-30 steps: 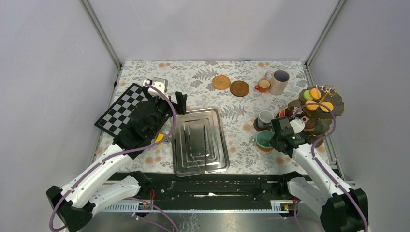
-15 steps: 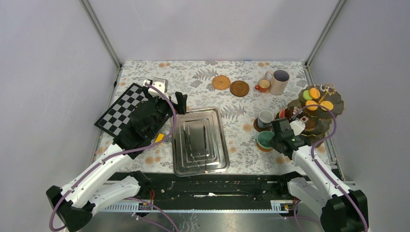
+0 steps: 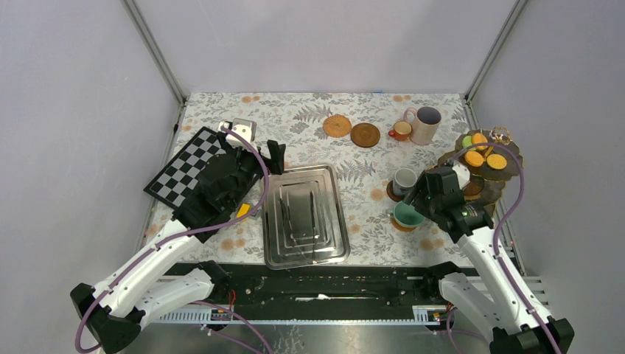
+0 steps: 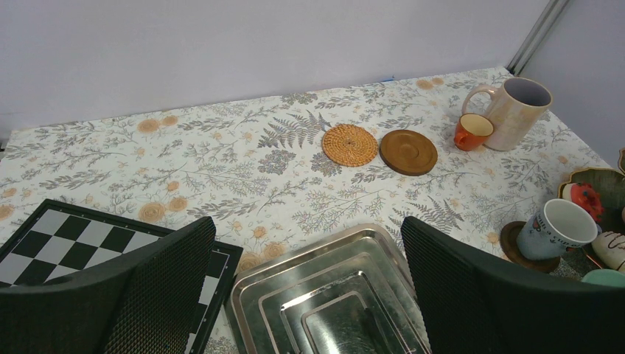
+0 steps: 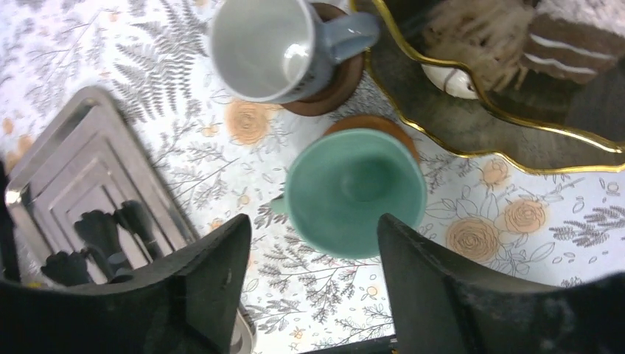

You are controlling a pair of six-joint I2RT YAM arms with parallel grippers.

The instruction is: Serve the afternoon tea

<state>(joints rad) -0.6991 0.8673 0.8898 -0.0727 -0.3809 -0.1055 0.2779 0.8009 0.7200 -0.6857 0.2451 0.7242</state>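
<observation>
The teal mug [image 5: 354,192] stands upright on a round brown coaster [image 5: 372,125], free between the tips of my open right gripper [image 5: 311,225], which hovers above it. From above, that gripper [image 3: 417,203] sits just right of the teal mug [image 3: 405,214]. The grey mug [image 3: 404,179] rests on its own coaster beside the dark three-tier stand [image 3: 508,173], whose top tier carries orange biscuits [image 3: 486,157]. Cake slices [image 5: 567,44] lie on a lower tier. The beige mug [image 3: 425,124] and small orange mug [image 3: 400,130] stand at the back. My left gripper [image 3: 274,156] is open and holds nothing.
The steel tray [image 3: 269,221] lies in the middle, empty. A chessboard [image 3: 180,166] lies at the left under my left arm. A woven coaster [image 3: 337,126] and a plain brown coaster [image 3: 365,135] sit bare at the back.
My right gripper has opened and let go of the teal mug, which now stands on its coaster. The right arm has risen. The left arm has not moved.
</observation>
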